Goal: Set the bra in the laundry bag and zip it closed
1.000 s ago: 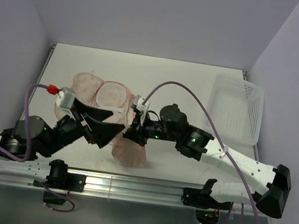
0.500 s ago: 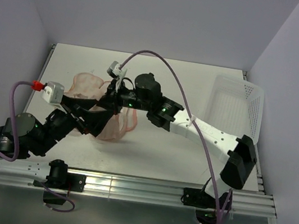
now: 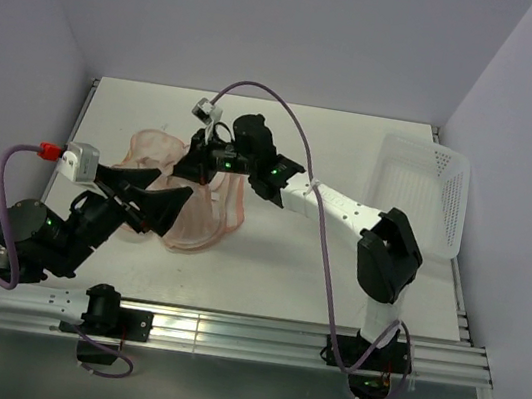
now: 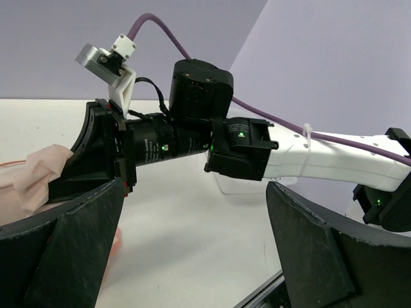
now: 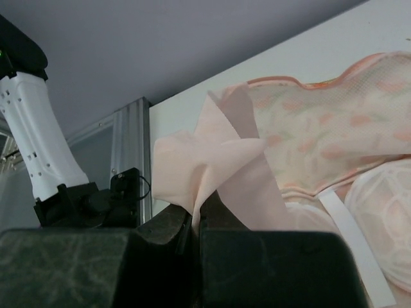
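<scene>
My right gripper [image 3: 196, 166] reaches far left and is shut on a fold of the pale peach bra [image 3: 206, 213]. The bra hangs from it over the table, right beside the laundry bag [image 3: 152, 149]. In the right wrist view my gripper [image 5: 198, 217] pinches the bra [image 5: 205, 160], and the bag's patterned mesh [image 5: 321, 125] and whitish lining [image 5: 382, 205] lie open below. My left gripper [image 3: 171, 191] is open and empty, just left of the hanging bra. In the left wrist view my left gripper [image 4: 194, 187] faces the right gripper, with bra fabric [image 4: 32, 176] at the left edge.
A white perforated plastic basket [image 3: 419, 193] stands at the table's right edge. The right arm [image 3: 345, 212] stretches across the middle of the table. The metal rail [image 3: 225, 330] runs along the near edge.
My right gripper has carried the bra from the near middle of the table up and left to the bag. My left gripper has drawn back to the left and stays open.
</scene>
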